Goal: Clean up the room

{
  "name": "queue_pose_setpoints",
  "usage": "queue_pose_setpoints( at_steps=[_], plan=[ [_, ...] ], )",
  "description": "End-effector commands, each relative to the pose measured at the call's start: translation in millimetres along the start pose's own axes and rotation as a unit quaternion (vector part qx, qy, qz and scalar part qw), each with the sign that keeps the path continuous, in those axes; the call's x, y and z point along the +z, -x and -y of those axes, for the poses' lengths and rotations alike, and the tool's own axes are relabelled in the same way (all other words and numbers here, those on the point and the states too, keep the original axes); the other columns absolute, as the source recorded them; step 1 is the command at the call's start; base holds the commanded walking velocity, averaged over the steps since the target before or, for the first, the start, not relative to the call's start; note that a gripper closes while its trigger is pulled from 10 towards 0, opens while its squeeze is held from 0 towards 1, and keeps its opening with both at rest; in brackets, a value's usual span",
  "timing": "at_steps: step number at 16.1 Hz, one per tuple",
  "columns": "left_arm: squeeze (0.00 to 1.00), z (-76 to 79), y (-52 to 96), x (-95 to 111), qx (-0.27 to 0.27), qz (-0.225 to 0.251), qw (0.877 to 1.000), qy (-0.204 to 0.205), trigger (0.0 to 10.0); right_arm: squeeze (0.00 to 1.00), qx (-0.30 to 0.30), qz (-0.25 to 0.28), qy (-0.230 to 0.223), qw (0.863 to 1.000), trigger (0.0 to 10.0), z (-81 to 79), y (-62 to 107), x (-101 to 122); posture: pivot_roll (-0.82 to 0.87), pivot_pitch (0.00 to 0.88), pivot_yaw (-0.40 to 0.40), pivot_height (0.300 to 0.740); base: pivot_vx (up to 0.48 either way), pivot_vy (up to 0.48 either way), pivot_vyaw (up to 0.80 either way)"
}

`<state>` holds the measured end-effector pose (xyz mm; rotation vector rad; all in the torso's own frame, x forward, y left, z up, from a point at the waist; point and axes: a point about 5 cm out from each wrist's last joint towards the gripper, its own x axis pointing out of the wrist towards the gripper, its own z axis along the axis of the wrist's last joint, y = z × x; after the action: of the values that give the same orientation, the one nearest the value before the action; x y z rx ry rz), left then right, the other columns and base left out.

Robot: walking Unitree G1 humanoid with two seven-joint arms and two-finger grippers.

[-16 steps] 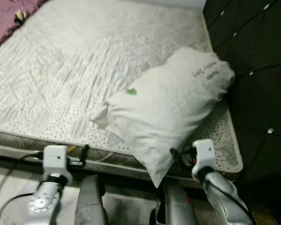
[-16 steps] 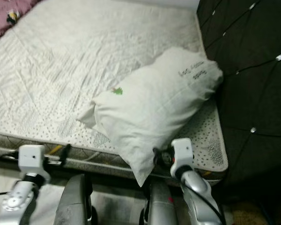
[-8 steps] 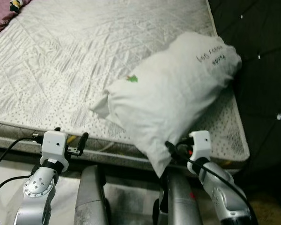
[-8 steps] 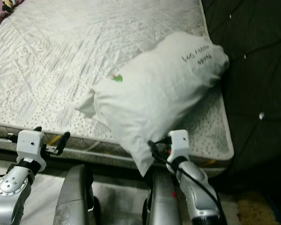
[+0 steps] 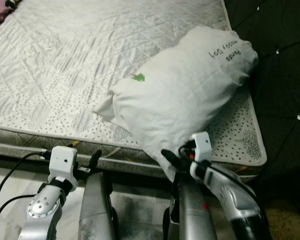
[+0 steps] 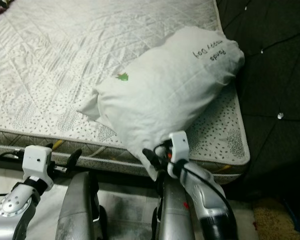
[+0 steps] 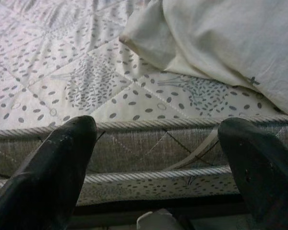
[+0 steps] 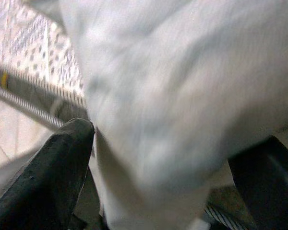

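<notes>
One pillow (image 5: 182, 105) to deal with — white, plump, lying diagonally on the bare mattress (image 5: 65, 70) near the dark headboard (image 5: 280, 75), its lower corner hanging over the bed's front edge. Right gripper (image 5: 171, 159) sits at that overhanging corner, fingers spread wide with the fabric between them, not clamped. Left gripper (image 7: 158, 158) is open too, low at the mattress edge, well apart from the pillow. Handling guess: light, soft, bulky — it will sag and fold from any single pinch, and the cover may slide over the filling. The corner is a weak hold; better to bite deep into the stuffed body, ideally one gripper at each end.
</notes>
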<state>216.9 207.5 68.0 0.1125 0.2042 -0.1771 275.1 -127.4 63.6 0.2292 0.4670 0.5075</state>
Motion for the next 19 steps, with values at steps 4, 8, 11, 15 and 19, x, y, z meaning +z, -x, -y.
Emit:
queue_pose_setpoints(
  at_steps=[4,8,11,15,19],
  plan=[
    [0.0,-3.8,2.6,1.9,0.004,-0.004,1.0,-0.003,10.0,0.0,-0.047,0.014,-0.058,0.997,0.5,-8.1,-24.0,7.8,0.12,0.167,-0.04,0.56,0.0,0.0,0.0],
    [0.0,-4.1,0.9,3.2,0.003,-0.004,1.0,-0.005,10.0,0.0,-0.095,0.043,-0.12,0.987,0.0,-5.4,-32.9,14.5,0.12,0.16,-0.04,0.56,0.0,0.0,0.0],
    [0.0,-1.3,1.3,2.4,-0.006,-0.002,1.0,0.002,10.0,0.0,-0.119,0.06,-0.12,0.984,0.0,-0.3,-32.5,17.9,0.12,0.157,-0.045,0.56,0.0,0.0,0.0],
    [0.0,0.1,-0.1,3.2,-0.003,0.002,1.0,0.002,10.0,0.0,-0.17,0.088,-0.101,0.976,0.0,18.0,-29.2,30.0,0.12,0.153,-0.048,0.56,0.0,0.0,0.0],
    [0.0,0.2,-3.0,4.3,-0.001,0.006,1.0,0.004,10.0,0.0,-0.221,0.114,-0.097,0.964,0.0,47.2,-21.3,48.2,0.1,0.149,-0.049,0.56,0.0,0.0,0.0]
  ],
)
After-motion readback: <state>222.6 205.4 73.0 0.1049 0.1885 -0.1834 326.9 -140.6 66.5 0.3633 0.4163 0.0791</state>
